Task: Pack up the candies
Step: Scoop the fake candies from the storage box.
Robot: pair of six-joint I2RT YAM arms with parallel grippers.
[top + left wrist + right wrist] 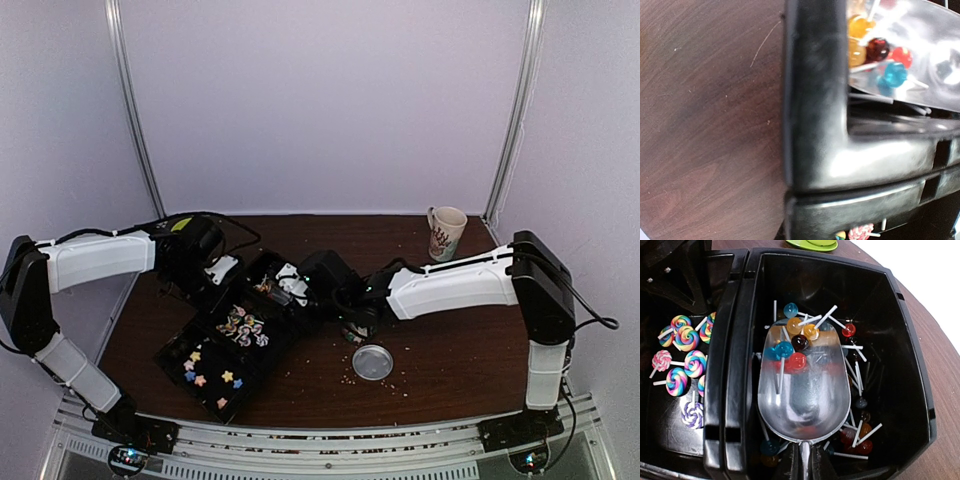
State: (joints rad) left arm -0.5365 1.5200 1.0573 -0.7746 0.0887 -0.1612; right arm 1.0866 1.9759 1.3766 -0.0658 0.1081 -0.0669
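Observation:
A black tray (165, 355) with several compartments lies left of centre. Star-shaped candies (205, 370) fill its near compartment and swirl lollipops (243, 325) the middle one. My right gripper (805, 467) is shut on the handle of a metal scoop (805, 395). The scoop lies in the far compartment, its wall (732, 365) beside it, with several small ball lollipop candies (797, 347) at its tip. More of them lie around it. My left gripper (222, 268) is shut on the tray's far-left rim (815, 125); its fingers are hidden in the left wrist view.
A patterned mug (446, 232) stands at the back right. A round metal dish (373, 361) sits right of the tray, with pale crumbs scattered around it. A green object (812, 244) lies just beyond the tray.

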